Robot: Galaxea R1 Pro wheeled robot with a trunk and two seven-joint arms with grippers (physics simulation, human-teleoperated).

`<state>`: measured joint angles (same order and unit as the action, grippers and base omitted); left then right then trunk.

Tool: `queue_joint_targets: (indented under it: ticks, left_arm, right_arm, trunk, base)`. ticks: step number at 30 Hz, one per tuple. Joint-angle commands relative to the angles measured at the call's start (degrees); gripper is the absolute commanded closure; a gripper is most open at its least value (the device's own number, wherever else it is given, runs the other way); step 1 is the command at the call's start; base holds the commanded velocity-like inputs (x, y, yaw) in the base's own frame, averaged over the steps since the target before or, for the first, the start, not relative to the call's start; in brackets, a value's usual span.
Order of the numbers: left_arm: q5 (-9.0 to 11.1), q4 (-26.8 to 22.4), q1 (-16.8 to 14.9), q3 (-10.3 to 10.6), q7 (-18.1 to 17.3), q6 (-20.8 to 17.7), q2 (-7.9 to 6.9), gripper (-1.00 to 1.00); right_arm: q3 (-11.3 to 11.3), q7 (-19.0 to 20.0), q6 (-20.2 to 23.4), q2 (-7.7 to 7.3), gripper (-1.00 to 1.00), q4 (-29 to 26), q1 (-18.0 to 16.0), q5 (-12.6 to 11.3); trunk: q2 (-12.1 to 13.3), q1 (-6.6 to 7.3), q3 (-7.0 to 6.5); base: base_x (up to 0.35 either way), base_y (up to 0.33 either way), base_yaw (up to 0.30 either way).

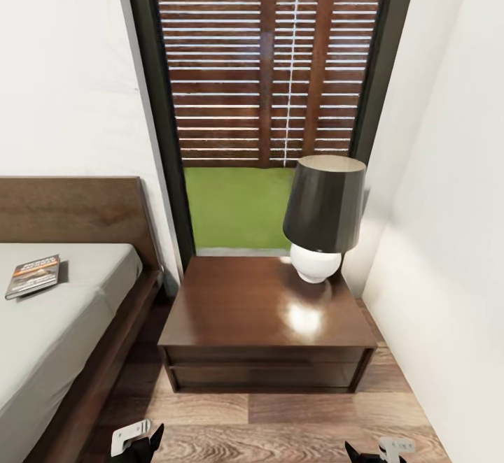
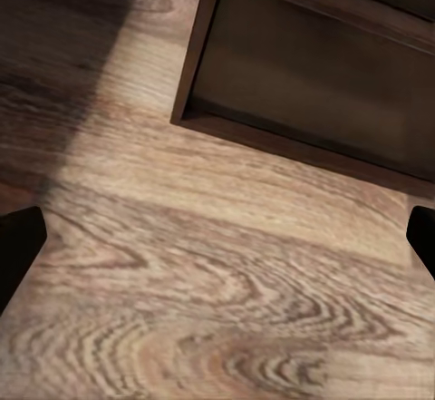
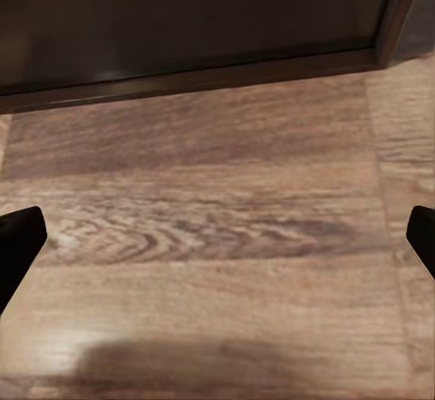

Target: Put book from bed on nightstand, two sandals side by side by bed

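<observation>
The book (image 1: 33,275), a thin dark paperback with an orange band, lies on the pale mattress of the bed (image 1: 63,323) at the left. To its right stands the dark brown nightstand (image 1: 259,309), its glossy top bare except for a lamp. My left gripper (image 1: 140,442) and right gripper (image 1: 374,452) hang low over the wood floor in front of the nightstand. Both are open and hold nothing. In the left wrist view the left gripper (image 2: 217,241) faces the nightstand's lower front corner (image 2: 299,73). The right gripper (image 3: 217,237) faces its base (image 3: 199,28). The sandals are out of view.
A black-shaded lamp with a white base (image 1: 320,222) occupies the nightstand's back right corner. A tall dark-framed window (image 1: 269,99) is behind it. White walls close in on the right (image 1: 448,274). A narrow floor gap (image 1: 147,351) separates bed and nightstand.
</observation>
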<state>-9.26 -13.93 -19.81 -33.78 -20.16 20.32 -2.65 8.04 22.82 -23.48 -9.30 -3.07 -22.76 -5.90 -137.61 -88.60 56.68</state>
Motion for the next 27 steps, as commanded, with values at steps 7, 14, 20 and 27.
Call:
queue_joint_targets:
  ticks: [7, 14, 20, 27]
  left_arm:
    - [-0.59, 0.05, -0.05, -0.5, -0.23, 0.25, 0.03, -1.0]
    - [-0.59, 0.05, -0.05, -0.5, -0.23, 0.25, 0.02, -1.0]
    - [-0.59, 0.05, -0.05, -0.5, -0.25, 0.25, 0.02, -1.0]
    - [-0.59, 0.05, -0.05, -0.5, -0.32, 0.25, 0.05, -1.0]
  right_arm:
    - [0.21, 0.59, 0.02, -0.01, -1.0, 0.08, -0.04, -0.62]
    - [0.22, 0.59, 0.02, -0.01, -1.0, 0.08, -0.06, -0.61]
    - [0.21, 0.58, 0.02, -0.01, -1.0, 0.08, -0.05, -0.62]
    - [0.22, 0.59, 0.02, -0.01, -1.0, 0.08, -0.08, -0.61]
  trunk:
    - [-0.02, 0.0, 0.05]
    - [-0.02, 0.0, 0.05]
    - [-0.02, 0.0, 0.05]
    - [0.78, 0.44, -0.31]
  base:
    - [0.029, 0.0, 0.0]
    - [0.004, 0.0, 0.0]
    - [0.0, 0.0, 0.0]
    - [0.0, 0.0, 0.0]
